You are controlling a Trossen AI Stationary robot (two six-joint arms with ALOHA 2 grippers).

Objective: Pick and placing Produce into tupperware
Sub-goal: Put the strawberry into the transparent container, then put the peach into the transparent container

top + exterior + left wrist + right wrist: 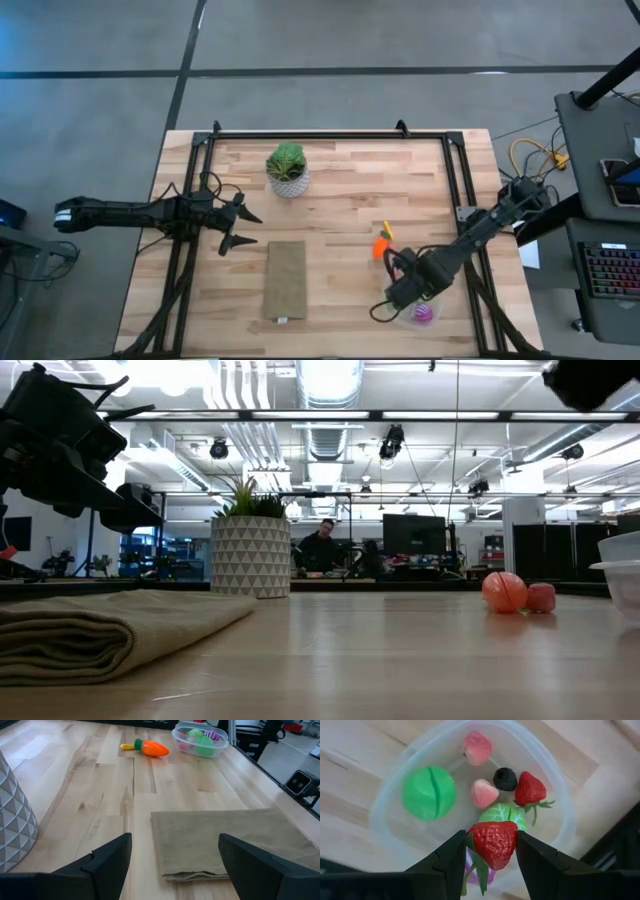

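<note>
Right claw (491,851) grips a strawberry (492,842) above the tupperware (385,795), hiding produce beneath.

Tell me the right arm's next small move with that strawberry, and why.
Probably open the fingers and let it drop. The right gripper holds a strawberry directly above the tupperware, which already contains a green ball, another strawberry and other pieces. The left gripper waits open near the cloth.
</note>
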